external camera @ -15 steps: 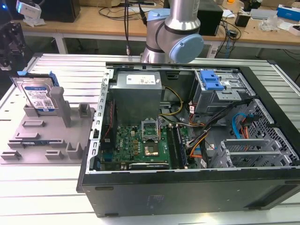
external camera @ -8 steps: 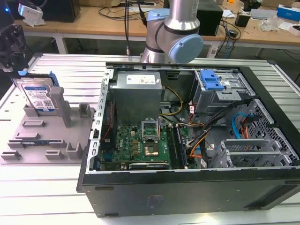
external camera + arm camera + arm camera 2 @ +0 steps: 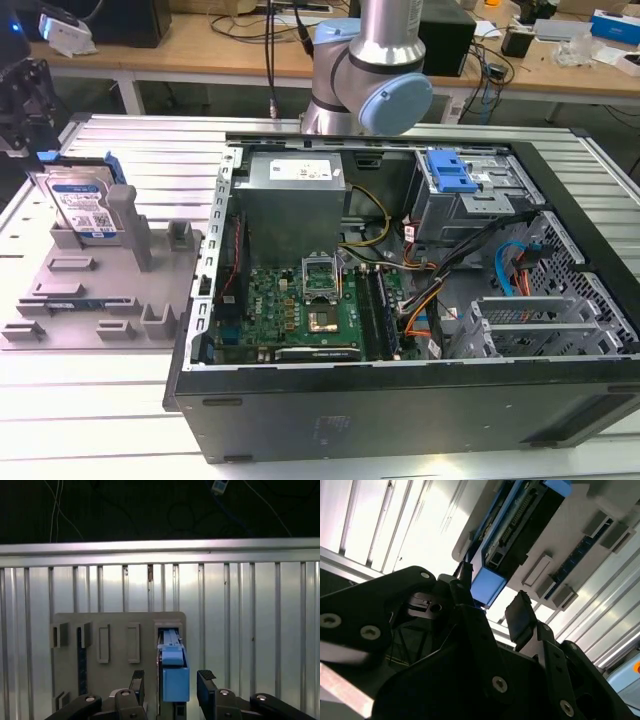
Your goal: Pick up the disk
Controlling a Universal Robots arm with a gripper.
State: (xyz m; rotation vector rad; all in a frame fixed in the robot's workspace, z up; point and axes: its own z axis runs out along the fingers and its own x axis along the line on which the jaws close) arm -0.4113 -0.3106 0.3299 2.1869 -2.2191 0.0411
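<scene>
The stiff, likely weighty (and shock-sensitive) silver-grey metal hard drive (image 3: 85, 205) stood on edge within the open, empty hand (image 3: 171, 682), best pinched across its flat faces.

Soft, even overhead light fills the exterior view. The grey fixture tray (image 3: 100, 290) is plainly lit, with only faint shadows at the foot of its posts. To the exterior view's right of the tray, the open computer case (image 3: 400, 300) is dim inside and its near wall is almost black.

In the second wrist view, the slatted metal table (image 3: 395, 530) beside the tray glares to blown-out white. The gripper (image 3: 492, 597), nearer the lens than the tray, is a dark, soft-focused mass.

In the first wrist view, the slats beyond the tray glow pale, and past the table's edge the room falls to near black.
</scene>
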